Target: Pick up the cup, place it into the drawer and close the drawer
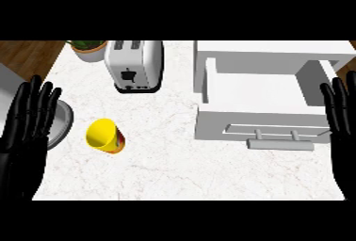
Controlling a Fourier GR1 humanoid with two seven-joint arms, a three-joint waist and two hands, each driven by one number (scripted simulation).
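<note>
The left hand (24, 127) is positioned at the left edge of the head view, back facing the view and pointing up, over the left border of the bench (173, 164). Its fingers (33, 94) are straight and slightly spread; they hold nothing and touch nothing. The right hand (341, 115) is positioned at the right edge of the view in the same upright pose, beside the right wall of the drawer (208, 75). Its fingers (338, 94) are straight and close together, and they hold nothing. The drawer is white, is pulled open toward the viewer and shows its white floor; its handle (280, 143) is on the front panel, at the near side. The cup (104, 136) is yellow with a red mark on its side. It sits on the bench, left of the drawer and well apart from it, nearer to the left hand than to the right, with its mouth tilted toward the upper left so that the yellow inside is visible. A toaster (135, 66) stands behind the cup, a potted plant (89, 49) is at the far left corner, and a grey round rim (61, 123) is partly hidden by the left hand.
</note>
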